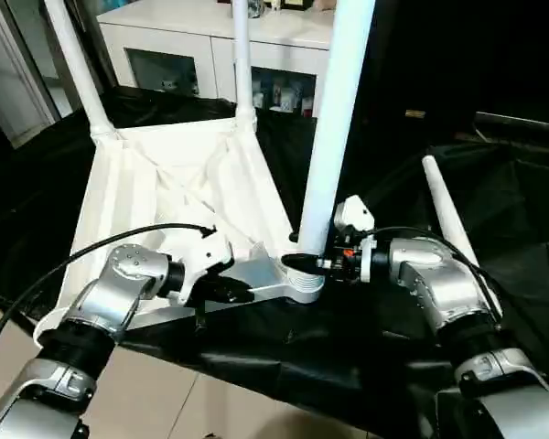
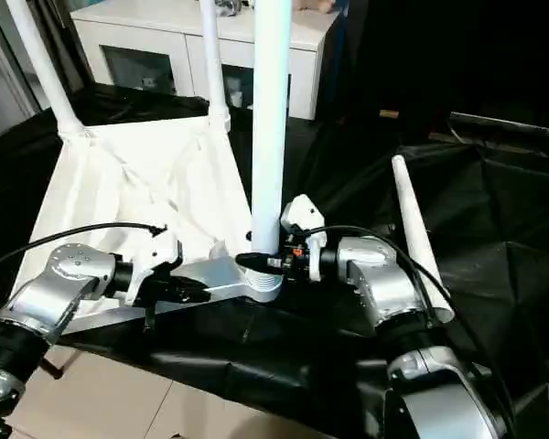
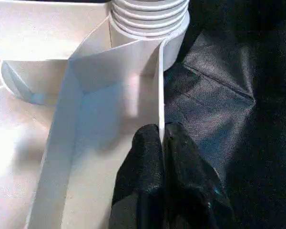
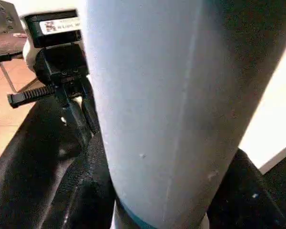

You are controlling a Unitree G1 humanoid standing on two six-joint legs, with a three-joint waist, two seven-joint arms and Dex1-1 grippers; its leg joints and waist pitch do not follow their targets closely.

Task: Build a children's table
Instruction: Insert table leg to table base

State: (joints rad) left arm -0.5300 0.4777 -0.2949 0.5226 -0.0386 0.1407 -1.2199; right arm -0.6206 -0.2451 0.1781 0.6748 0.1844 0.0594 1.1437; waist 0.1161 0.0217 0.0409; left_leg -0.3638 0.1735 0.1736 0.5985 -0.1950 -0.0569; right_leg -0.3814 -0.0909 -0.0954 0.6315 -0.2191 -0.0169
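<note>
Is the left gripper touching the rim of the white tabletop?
Touching: in the left wrist view, left gripper is shut on the tabletop rim.

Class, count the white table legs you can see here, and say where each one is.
4: two upright in the far corners, one upright at the near corner, one lying loose on the black cloth.

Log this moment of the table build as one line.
left pincer: shut on tabletop rim | right pincer: shut on upright leg | fourth leg: loose on black cloth
</note>
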